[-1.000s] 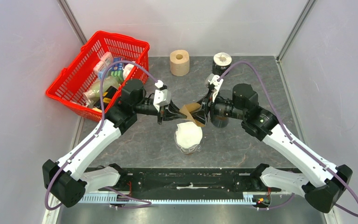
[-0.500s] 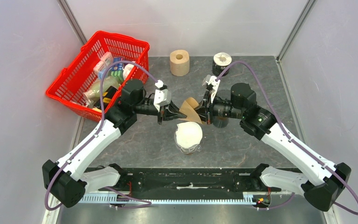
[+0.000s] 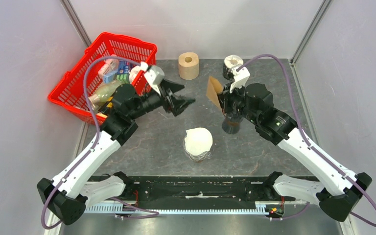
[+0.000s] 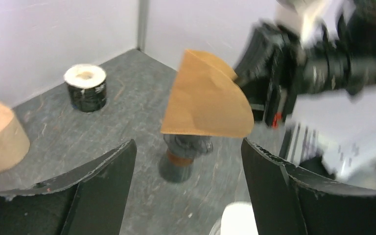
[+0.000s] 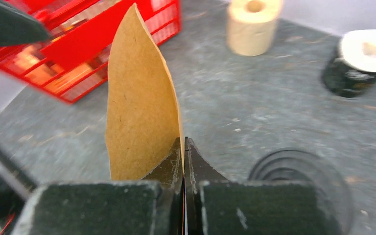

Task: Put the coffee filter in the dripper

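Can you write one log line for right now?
left tool: open, empty | right tool: shut on filter | filter: in the air

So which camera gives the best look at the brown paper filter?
The left wrist view: the filter faces it, with the whole fan shape visible. The right wrist view sees it at a slant, pinched in the right gripper. The top view shows it small, from above.

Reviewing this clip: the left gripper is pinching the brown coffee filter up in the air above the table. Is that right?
Not quite. The right gripper is pinching the brown coffee filter up in the air above the table; the right wrist view shows its jaws shut on the filter's lower edge. The left gripper stands open and empty.
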You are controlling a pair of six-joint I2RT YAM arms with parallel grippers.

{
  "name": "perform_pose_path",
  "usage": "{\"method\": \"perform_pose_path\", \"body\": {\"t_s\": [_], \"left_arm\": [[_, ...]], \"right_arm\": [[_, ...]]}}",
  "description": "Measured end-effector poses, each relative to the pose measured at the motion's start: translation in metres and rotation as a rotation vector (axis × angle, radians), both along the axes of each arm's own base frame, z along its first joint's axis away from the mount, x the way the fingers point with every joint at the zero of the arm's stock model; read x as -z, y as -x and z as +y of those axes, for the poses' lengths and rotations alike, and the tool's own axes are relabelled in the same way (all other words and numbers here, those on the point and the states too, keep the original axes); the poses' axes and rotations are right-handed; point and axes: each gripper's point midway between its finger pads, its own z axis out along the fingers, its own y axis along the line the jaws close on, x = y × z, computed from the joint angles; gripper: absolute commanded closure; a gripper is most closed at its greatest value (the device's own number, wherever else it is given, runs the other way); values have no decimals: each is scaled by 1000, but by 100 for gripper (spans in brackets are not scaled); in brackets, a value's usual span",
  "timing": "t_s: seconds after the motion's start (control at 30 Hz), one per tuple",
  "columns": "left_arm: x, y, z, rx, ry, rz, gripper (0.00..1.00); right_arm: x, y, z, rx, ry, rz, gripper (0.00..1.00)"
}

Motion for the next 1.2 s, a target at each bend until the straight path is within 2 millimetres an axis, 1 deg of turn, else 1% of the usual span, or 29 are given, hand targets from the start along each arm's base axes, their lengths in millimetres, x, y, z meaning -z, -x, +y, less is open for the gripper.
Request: {"method": "perform_pose_path", "body": {"t_s": [0.07,0.1,0.17,0.27,0.43,0.53,0.67,0.73,0.8,0.83,0.9,0.97,1.03,1.13,1.2], "left_arm": [[-16,-18,5,-111,72,108,14],[-28,-27,7,-160,120,166,14],[-44,-38,7,-210,193,237,13],[-53,-46,2,-252,258,321,13],[-40,-49,-20,-313,242,414,12],[-32,-53,-36,-343,203,450,12],[-25,-68,-53,-400,152,485,12],[-18,-74,-59,-425,126,501,18],[-7,-80,-62,-452,95,520,26],[-2,-82,-62,-463,84,527,31],[11,-86,-61,-497,52,545,36],[20,-88,-60,-525,31,554,42],[24,-90,-59,-541,23,556,46],[27,-92,-62,-556,12,558,49],[28,-94,-65,-566,9,556,52]], "right_arm": [[-4,-16,-11,98,27,-33,100],[-4,-24,-15,147,47,-50,100],[-2,-34,-20,215,85,-74,100],[1,-48,-24,301,143,-113,100],[4,-57,-26,368,196,-144,100],[-1,-57,-26,385,197,-162,100],[-10,-58,-23,389,177,-182,100],[-12,-58,-21,386,171,-186,100],[-12,-58,-21,385,171,-186,100],[-12,-58,-20,383,171,-186,100],[-11,-58,-19,379,171,-185,100],[-12,-57,-17,369,165,-184,100],[-12,-56,-13,352,157,-183,100],[-13,-55,-8,329,144,-183,100],[-14,-56,-5,323,134,-186,100]]}}
